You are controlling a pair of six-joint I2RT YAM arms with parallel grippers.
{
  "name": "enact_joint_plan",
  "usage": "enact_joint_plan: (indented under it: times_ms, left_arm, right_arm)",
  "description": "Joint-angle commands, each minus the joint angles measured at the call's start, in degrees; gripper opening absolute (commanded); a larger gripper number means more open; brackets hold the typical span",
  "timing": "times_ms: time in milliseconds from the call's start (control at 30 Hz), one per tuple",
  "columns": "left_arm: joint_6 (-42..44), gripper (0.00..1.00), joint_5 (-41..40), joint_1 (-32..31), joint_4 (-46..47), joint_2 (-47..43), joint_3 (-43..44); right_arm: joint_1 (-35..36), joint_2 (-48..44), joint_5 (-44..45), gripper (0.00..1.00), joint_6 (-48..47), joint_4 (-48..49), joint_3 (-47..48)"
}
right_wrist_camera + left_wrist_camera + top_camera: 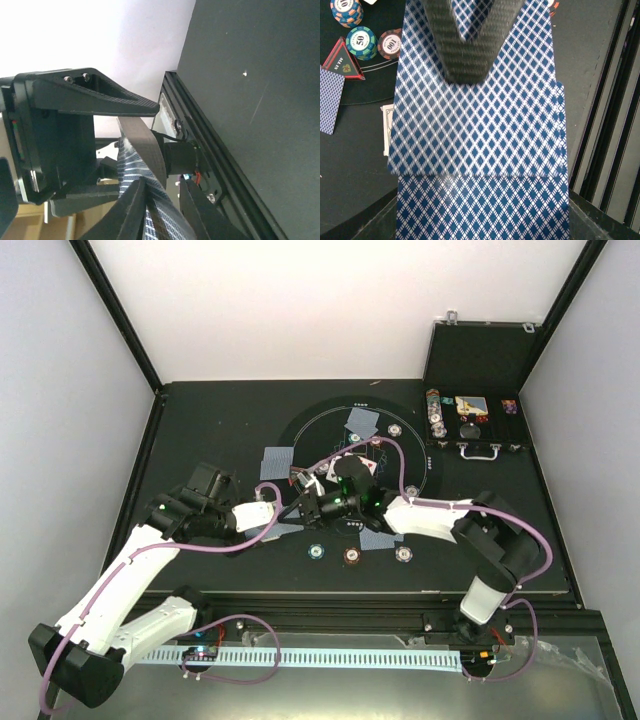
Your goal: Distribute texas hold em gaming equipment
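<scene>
My left gripper (291, 503) is shut on a deck of playing cards (480, 150) with blue diamond backs, held over the near half of the round black mat (300, 430). The top card sits shifted forward off the deck. My right gripper (161, 184) meets it from the right. Its jaws are narrow but apart around the card's edge, and one carbon finger (465, 45) lies on the card's back. Dealt cards (363, 420) lie face down around the mat. Green (316, 551), brown-red (352, 555) and whitish (404, 553) chips sit in a row at its near edge. A red triangle (342, 60) lies beside stacked chips (361, 42).
An open black case (470, 425) with more chips stands at the back right of the table. The raised black frame (150, 460) borders the table on the left, and a rail runs along the near edge. The right arm crosses the near half of the mat.
</scene>
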Motion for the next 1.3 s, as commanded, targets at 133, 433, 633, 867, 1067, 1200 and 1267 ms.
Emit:
enact_joint_plan:
  times_ms: [133,433,633,867,1067,1200,1267]
  left_arm:
    - [-0.78,0.07,2.24,0.15,1.31,0.01,2.6]
    - [-0.68,0.06,1.23,0.15,1.62,0.17,2.04]
    - [-0.7,0.06,0.85,0.12,1.62,0.44,1.97]
    - [-1.23,0.06,1.57,0.12,1.58,0.4,2.11]
    - [-1.19,0.06,1.54,0.13,1.36,-0.08,1.82]
    - [-1.08,0.06,1.54,0.12,1.61,-0.16,1.67]
    - [-1.29,0.07,1.62,0.12,1.81,-0.07,1.56]
  right_arm:
    - [-1.95,-4.31,2.98,0.02,-2.7,-8.3,-1.53]
    - [-10.08,-9.34,2.12,0.01,-9.54,-18.47,-1.98]
    - [-24.77,-8.11,2.34,0.01,-21.94,-33.85,2.4]
    - [-33.55,4.08,12.06,0.01,-34.51,-47.8,14.89]
    - [-36.51,13.64,16.83,0.01,-38.29,-53.08,23.36]
    - [-36.91,17.43,19.73,0.01,-40.24,-56.66,28.66]
    - [-37.12,18.88,20.89,0.01,-40.87,-57.94,30.8]
